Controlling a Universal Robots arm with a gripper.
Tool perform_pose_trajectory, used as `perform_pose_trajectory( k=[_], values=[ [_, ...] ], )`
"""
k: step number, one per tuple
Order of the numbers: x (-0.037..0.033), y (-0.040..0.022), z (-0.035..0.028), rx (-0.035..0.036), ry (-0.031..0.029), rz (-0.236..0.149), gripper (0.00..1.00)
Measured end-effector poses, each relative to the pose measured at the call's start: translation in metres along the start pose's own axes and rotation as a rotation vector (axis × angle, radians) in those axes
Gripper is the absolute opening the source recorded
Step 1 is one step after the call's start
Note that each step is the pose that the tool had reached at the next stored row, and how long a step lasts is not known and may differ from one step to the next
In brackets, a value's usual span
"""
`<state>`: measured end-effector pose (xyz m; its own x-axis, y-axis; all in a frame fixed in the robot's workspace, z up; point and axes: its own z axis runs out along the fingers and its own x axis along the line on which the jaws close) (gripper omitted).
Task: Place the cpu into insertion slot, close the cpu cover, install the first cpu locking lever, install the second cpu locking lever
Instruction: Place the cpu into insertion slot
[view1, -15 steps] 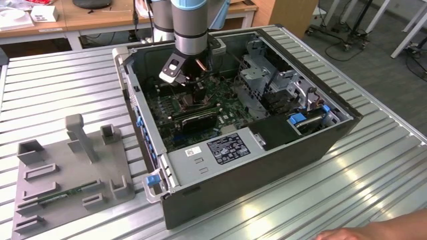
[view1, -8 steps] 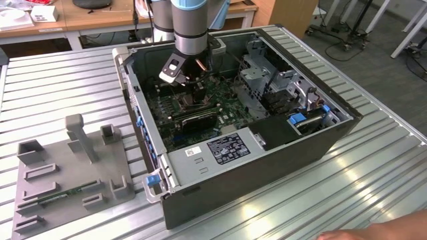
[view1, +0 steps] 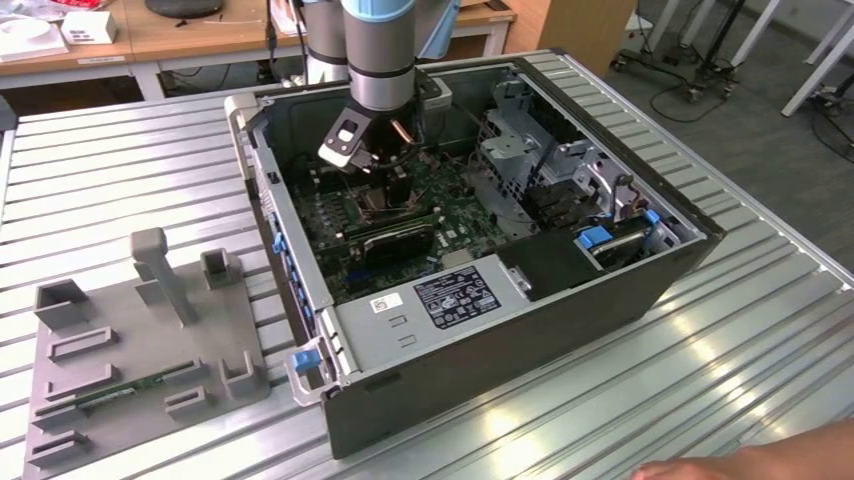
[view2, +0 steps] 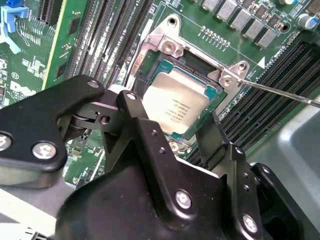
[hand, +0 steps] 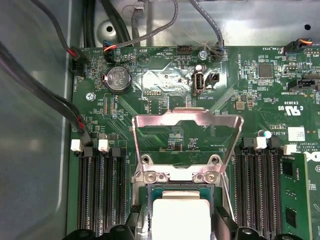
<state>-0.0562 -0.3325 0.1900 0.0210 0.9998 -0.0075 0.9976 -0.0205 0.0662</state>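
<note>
In both wrist views the cpu (view2: 176, 102) (hand: 181, 214), a flat square chip with a silvery top, sits between my two black fingers. It hangs slightly tilted just over the insertion slot (view2: 192, 62) (hand: 175, 187), and I cannot tell whether it touches the slot. My gripper (view2: 172, 114) (hand: 180, 229) is shut on the chip's green edges. The cpu cover (hand: 186, 121) stands raised on its hinge behind the slot. A thin locking lever (view2: 280, 93) sticks out sideways, unlatched. In the exterior view the gripper (view1: 384, 195) reaches down into the open computer case.
Long black memory slots (hand: 102, 190) (hand: 257, 185) flank the socket on both sides. Cables (hand: 45, 95) run along the case wall. A grey fixture plate (view1: 147, 340) lies on the table at the exterior view's left. A person's hand (view1: 747, 465) rests at the table's near edge.
</note>
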Motion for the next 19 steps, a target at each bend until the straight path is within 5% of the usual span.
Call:
perform_pose_trajectory(
  k=[5, 19],
  values=[
    [-0.0001, 0.0001, -0.0014, 0.0001, -0.0002, 0.0, 0.67],
    [-0.0002, 0.0015, -0.0228, 0.0, -0.0018, 0.0, 0.67]
  ],
)
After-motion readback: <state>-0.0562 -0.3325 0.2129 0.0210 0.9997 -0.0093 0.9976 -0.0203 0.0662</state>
